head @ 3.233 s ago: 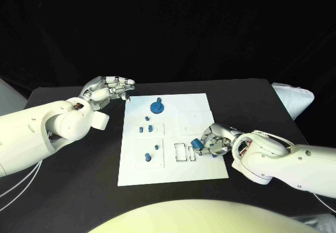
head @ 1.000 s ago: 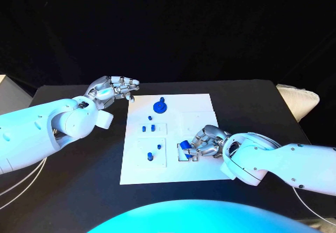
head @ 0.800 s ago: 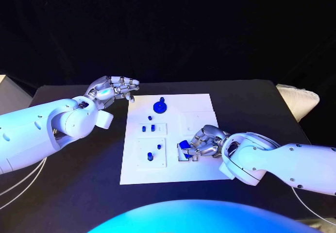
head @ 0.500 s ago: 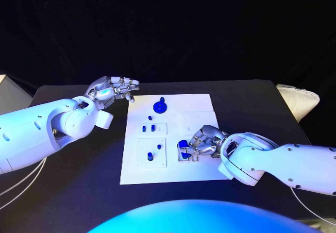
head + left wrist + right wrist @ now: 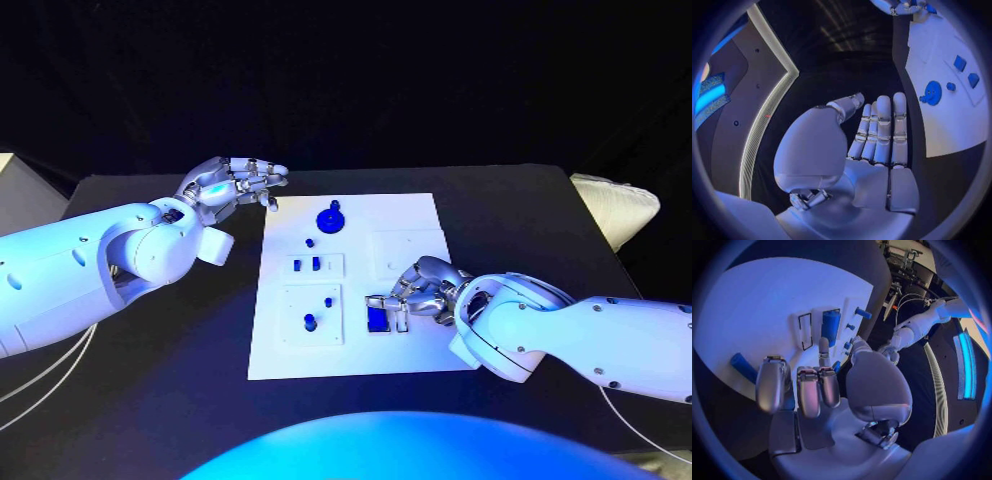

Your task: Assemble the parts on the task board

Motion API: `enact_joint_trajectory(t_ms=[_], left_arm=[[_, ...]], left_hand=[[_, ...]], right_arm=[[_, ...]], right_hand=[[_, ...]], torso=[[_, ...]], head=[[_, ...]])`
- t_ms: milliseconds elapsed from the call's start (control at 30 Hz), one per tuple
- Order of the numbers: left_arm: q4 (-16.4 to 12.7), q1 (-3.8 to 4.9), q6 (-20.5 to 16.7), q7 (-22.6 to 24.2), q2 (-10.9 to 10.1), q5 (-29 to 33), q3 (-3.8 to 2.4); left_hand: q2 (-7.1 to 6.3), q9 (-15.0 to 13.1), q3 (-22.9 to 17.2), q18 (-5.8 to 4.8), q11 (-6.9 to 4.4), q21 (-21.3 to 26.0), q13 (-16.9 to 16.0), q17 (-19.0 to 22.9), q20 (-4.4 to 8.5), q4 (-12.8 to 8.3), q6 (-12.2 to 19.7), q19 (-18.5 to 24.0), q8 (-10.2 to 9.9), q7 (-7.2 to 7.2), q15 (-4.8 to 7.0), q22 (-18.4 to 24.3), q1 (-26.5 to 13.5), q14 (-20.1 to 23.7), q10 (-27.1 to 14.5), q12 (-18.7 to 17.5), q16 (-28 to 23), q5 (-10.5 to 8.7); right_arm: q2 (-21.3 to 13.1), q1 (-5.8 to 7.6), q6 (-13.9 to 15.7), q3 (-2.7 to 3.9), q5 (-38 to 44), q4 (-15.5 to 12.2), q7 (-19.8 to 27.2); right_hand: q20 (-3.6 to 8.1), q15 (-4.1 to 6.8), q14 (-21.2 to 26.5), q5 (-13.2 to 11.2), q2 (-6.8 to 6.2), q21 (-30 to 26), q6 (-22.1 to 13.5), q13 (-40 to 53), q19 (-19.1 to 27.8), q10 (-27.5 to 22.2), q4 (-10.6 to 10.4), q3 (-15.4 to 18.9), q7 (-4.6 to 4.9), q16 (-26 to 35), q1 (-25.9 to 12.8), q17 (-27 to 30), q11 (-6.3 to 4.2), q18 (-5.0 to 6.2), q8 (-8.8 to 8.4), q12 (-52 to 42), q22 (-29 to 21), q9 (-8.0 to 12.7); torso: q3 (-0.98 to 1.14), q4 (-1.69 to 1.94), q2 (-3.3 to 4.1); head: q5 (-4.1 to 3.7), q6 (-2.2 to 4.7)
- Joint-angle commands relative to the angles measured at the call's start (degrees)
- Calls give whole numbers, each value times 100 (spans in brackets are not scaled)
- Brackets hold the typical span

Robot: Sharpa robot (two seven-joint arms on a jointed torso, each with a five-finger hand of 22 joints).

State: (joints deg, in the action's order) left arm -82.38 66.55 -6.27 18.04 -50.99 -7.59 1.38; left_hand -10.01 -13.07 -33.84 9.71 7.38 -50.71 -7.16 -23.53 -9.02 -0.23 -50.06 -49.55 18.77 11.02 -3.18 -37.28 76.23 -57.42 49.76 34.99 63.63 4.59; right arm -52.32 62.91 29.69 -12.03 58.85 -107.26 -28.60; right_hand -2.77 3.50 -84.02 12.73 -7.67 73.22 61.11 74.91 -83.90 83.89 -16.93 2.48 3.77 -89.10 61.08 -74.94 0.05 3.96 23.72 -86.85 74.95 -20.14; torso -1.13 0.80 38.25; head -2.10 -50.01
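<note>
Now the right hand hovers empty, fingers curled, beside a blue part on the task board; the left hand waits open over the tabletop.

Flat white task board: smooth, matt, looks like plastic sheet. Small blue parts, e.g. the round blue disc: smooth plastic, slight sheen. Black table: matt, even finish. Silver metallic-looking right hand and left hand: glossy. White arm shells: smooth glossy plastic.
</note>
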Motion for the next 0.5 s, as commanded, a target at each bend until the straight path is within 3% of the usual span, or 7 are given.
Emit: enact_joint_trajectory(t_ms=[33, 300, 500], left_arm=[[-10, 1, 87, 23, 4, 3, -3], [-6, 1, 87, 22, 6, 3, -2], [-5, 0, 78, 29, 8, 3, -2]], left_hand=[[17, 8, 35, 83, 5, 18, 6, 6, 3, 2, 39, -55, 20, -15, -21, 7, -18, 28, -50, -11, -27, -11], [17, 8, 35, 83, 5, 18, 6, 6, 3, 2, 39, -55, 20, -15, -21, 7, -18, 28, -50, -11, -27, -11], [17, 8, 37, 83, 5, 25, 11, 9, 3, 3, 43, -60, 24, -17, -21, 13, -14, 30, -58, -13, -27, -11]], right_arm=[[-5, -8, 10, -1, 71, -7, 49], [-33, -10, 35, -1, 82, -16, 112], [-154, -14, 163, -1, -65, -74, 654]], right_hand=[[37, 34, -568, -7, 91, -18, -40, 1284, -156, 446, 6, 46, 8, -37, 11, -1368, -38, -93, 36, 9, 1103, -2], [38, 35, -568, 162, 189, -11, -53, 1288, -159, 448, 13, 106, 8, -37, 118, -1368, -40, -95, 51, 9, 1105, -3], [32, 25, -562, 258, 328, -103, -136, 1240, -133, 406, 41, 87, 25, -26, 551, -1344, -25, -80, 39, 92, 1084, 14]], torso=[[2, 3, -2], [2, -2, -5], [6, 6, -5]], head=[[-3, 1], [-12, 1], [-28, 1]])
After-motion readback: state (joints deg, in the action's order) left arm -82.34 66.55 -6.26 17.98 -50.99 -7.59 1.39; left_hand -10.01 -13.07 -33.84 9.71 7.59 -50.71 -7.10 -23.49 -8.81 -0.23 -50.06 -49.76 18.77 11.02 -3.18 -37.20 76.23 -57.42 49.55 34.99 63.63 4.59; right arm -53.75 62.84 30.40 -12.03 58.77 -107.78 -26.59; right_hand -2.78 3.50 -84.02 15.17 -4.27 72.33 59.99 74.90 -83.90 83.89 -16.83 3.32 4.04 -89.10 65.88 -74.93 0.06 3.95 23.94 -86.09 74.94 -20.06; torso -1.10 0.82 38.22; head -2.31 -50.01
